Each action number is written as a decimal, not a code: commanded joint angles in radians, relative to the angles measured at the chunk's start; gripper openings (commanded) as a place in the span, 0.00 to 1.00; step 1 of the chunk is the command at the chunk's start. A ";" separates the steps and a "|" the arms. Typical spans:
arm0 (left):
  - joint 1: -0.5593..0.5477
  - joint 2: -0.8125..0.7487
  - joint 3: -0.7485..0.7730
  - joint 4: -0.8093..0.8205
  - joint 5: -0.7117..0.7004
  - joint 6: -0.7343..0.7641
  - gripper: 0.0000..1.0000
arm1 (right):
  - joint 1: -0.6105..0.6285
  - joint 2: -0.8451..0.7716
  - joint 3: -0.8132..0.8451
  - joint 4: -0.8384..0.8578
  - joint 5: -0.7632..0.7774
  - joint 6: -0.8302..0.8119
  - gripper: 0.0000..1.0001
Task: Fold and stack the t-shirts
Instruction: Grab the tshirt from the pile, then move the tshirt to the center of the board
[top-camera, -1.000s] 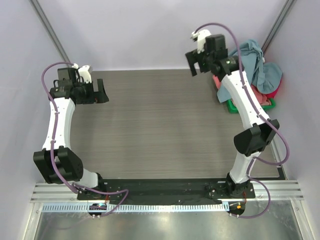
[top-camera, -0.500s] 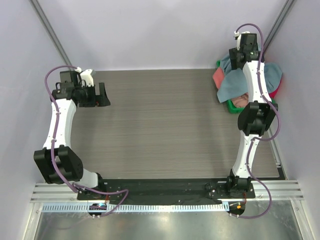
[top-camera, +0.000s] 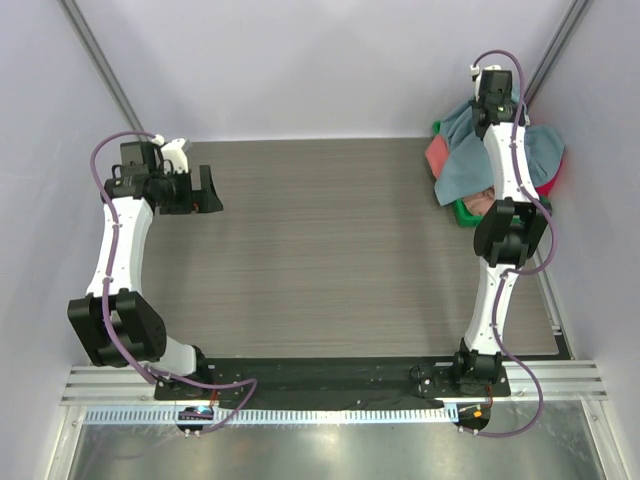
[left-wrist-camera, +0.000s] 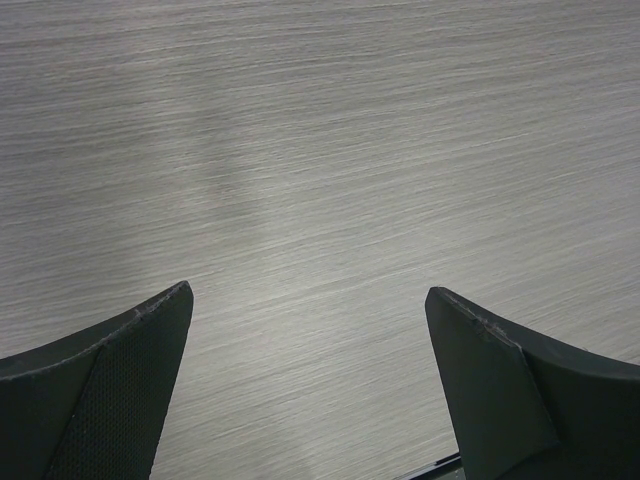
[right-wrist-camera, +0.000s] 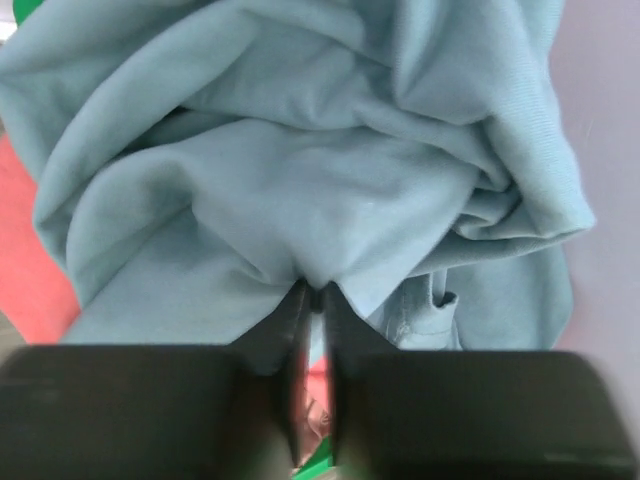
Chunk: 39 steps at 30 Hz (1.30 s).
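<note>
The right fingers (right-wrist-camera: 303, 308) are almost pressed together, pinching a fold of the blue-grey t-shirt (right-wrist-camera: 300, 180); that shirt lies crumpled on top of the heap in the green bin (top-camera: 462, 212) at the far right corner of the bench (top-camera: 330, 240), with a salmon-pink tee (top-camera: 437, 152) showing under its left edge; the left fingers (left-wrist-camera: 120, 385) are spread wide over bare bench at the far left, holding nothing

There's the blue-grey tee (top-camera: 462, 165), crumpled in a heap, upper right of the overhead view. A salmon-pink tee (top-camera: 437, 152) and a red tee (top-camera: 553, 182) peek out at its edges.
</note>
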 joint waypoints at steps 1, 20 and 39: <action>0.005 -0.024 0.005 0.004 0.010 0.010 1.00 | -0.014 -0.003 0.073 0.055 0.007 -0.009 0.10; 0.007 -0.050 -0.034 0.079 0.050 -0.102 1.00 | 0.137 -0.498 -0.054 0.250 -0.282 -0.240 0.01; 0.005 -0.022 -0.008 0.006 0.083 -0.069 1.00 | 0.543 -0.596 -0.378 0.518 -0.179 -0.526 0.01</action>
